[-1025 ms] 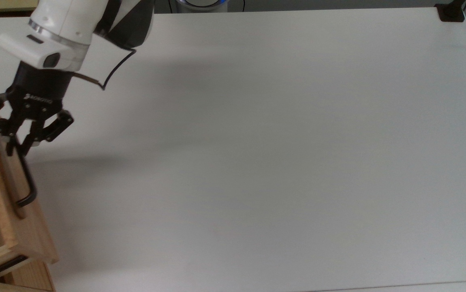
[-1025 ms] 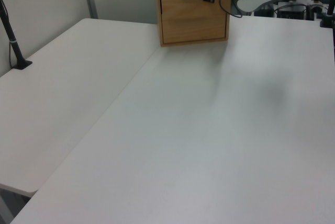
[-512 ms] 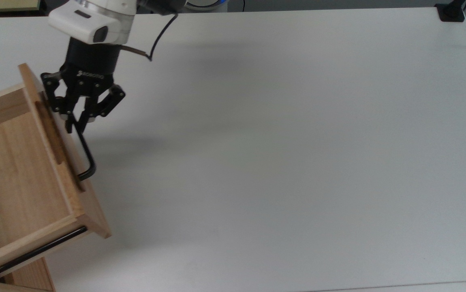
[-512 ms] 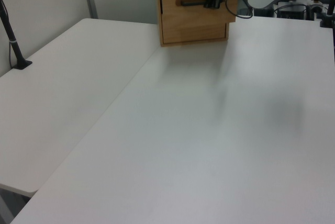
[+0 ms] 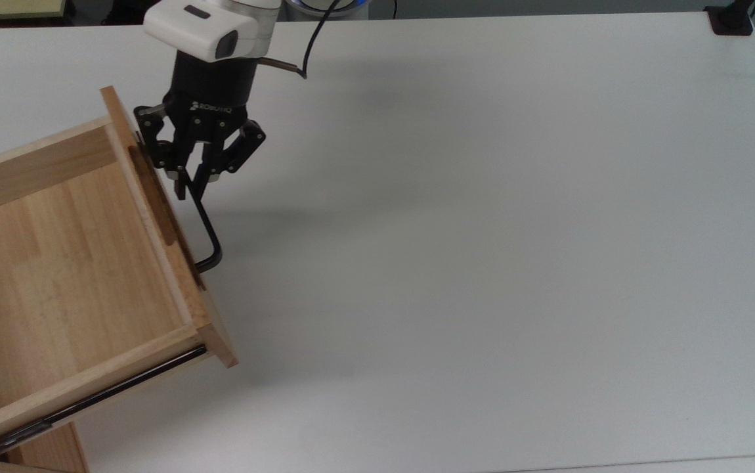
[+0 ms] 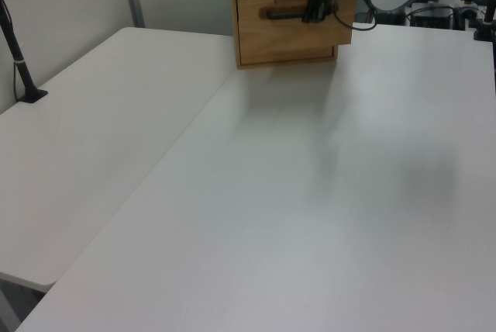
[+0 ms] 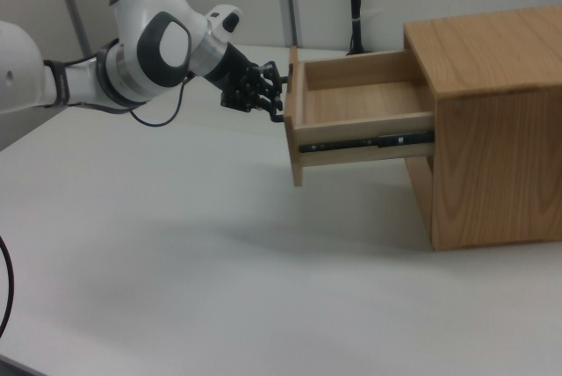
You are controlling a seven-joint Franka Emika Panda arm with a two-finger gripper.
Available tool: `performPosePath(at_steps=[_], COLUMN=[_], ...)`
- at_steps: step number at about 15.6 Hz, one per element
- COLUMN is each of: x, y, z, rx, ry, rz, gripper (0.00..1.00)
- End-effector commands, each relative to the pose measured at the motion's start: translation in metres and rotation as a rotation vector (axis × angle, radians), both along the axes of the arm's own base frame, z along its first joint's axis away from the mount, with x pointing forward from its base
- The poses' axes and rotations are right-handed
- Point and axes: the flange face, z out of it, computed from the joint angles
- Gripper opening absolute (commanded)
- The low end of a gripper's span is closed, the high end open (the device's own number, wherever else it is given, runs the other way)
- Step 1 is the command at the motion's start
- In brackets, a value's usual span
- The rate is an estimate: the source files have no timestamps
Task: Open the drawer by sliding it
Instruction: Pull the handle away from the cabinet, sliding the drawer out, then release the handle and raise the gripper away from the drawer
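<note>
The drawer (image 5: pixel 82 263) is sitting at the top view's left edge, pulled well out of the cabinet (image 7: pixel 492 121), its bare wooden bottom showing and a black side rail (image 7: pixel 364 141) lying exposed along its flank. In the right view it is sticking out from the upper part of the cabinet toward the right view's left, hanging above the white table (image 5: pixel 482 230).

The arm (image 7: pixel 132 60) is reaching in from the right view's left, its white and grey links running almost level, with the black wrist pointing at the drawer front. In the top view it is coming down from the upper edge, a white camera block (image 5: pixel 203 29) sitting above the wrist.

The gripper (image 5: pixel 188 182) is clenching the black handle (image 5: pixel 205 230) at the end nearest the top view's upper edge, its fingers (image 5: pixel 180 177) pinching the bar just beside the front panel. In the left view the gripper (image 6: pixel 316 12) is sitting at the handle's right end.
</note>
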Motion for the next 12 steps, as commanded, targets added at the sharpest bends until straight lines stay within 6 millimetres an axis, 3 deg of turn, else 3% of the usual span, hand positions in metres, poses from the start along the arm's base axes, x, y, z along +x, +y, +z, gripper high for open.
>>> performPosePath(at_steps=[1,2,3,5,7,9,12], x=[-0.018,-0.021,-0.022,-0.029,-0.037,-0.044,-0.061], y=[0.033,0.036,0.041,0.046,0.068,0.078,0.088], z=[0.020,0.026,0.031,0.039,0.050,0.065,0.076], rx=[0.063,0.107,0.137,0.160,0.240,0.364,0.522], ry=[0.030,0.025,0.012,0.025,0.069,0.121,0.322], rz=[-0.035,-0.076,-0.110,-0.138,-0.168,-0.295,-0.428], gripper=[0.69,0.96,1.00,1.00,1.00,1.00,1.00])
